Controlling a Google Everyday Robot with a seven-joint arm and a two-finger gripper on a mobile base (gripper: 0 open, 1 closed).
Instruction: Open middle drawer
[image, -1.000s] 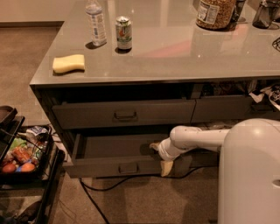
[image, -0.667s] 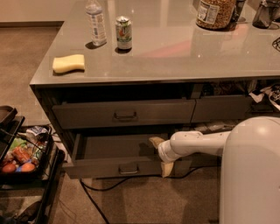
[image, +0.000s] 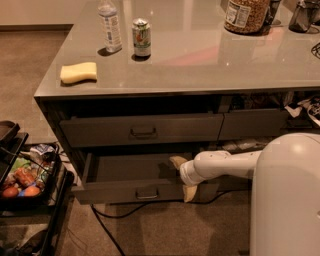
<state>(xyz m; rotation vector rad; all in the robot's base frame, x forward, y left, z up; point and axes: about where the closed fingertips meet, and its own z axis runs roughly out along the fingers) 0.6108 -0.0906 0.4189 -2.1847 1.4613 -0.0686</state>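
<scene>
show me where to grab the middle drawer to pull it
Take the loop handle at the front centre of the middle drawer, coming from the front: it stands proud, a bar to hook. The gripper is at the drawer front's right end.

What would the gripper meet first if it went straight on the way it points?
Probably the middle drawer, at its front panel: the gripper points mostly down, jaws apart, seemingly one either side of that panel's right end. Depth is unclear, so it might slide along it instead.
</scene>
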